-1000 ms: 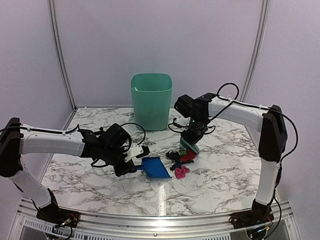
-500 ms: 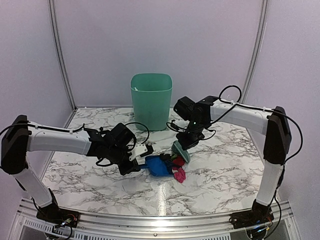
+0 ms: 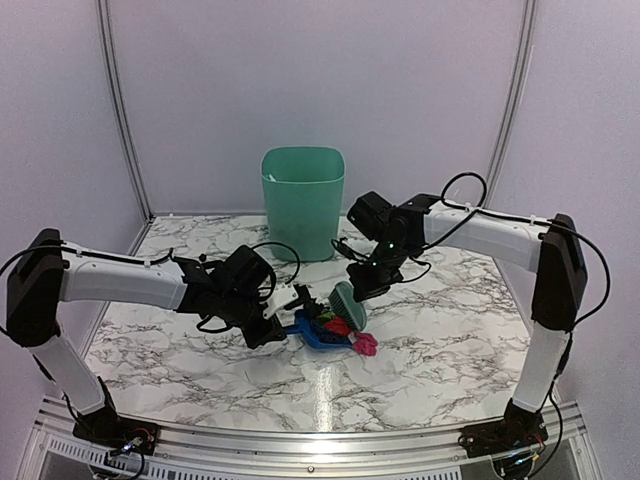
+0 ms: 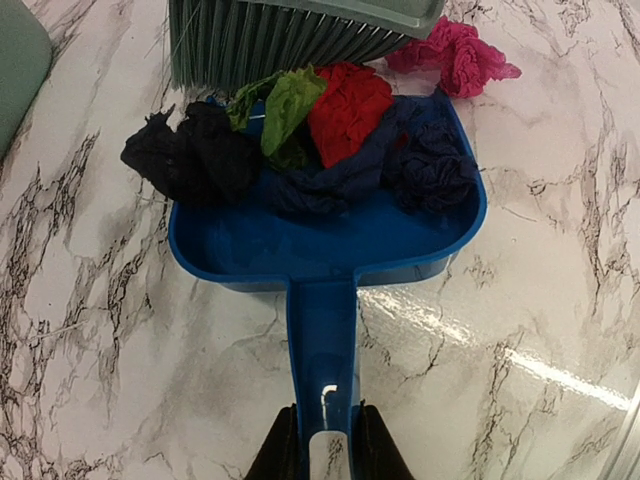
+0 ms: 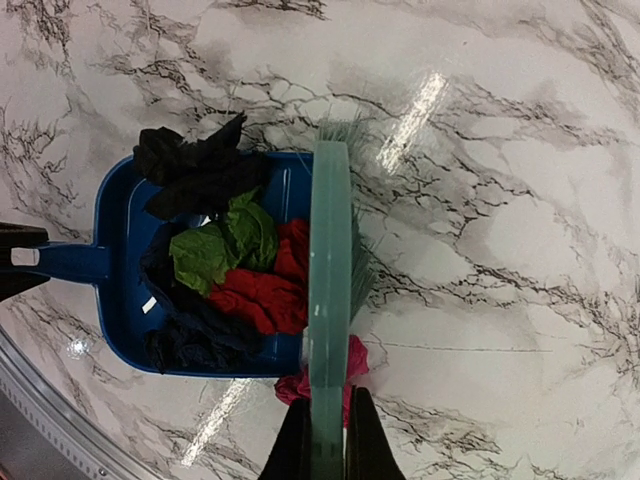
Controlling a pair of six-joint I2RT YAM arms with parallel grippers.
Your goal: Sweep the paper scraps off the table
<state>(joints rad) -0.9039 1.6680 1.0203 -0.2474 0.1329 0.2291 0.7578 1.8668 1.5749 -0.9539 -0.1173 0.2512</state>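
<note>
The left claw (image 4: 322, 455) clamps the blue dustpan (image 4: 300, 250) by its handle. The right claw (image 5: 326, 440) grips the green brush (image 5: 328, 280). Most paper scraps (image 5: 250, 270) lie inside the dustpan. One pink scrap (image 4: 455, 55) rests on the counter (image 3: 430, 350) at the dustpan's 1 o'clock in the left wrist view.

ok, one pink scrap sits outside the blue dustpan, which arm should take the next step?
Right, likely. The right gripper is shut on the green hand brush, whose bristles sit beside the magenta-pink crumpled paper scrap, just outside the blue plastic dustpan. The left gripper is occupied, shut on the dustpan's handle.
</note>
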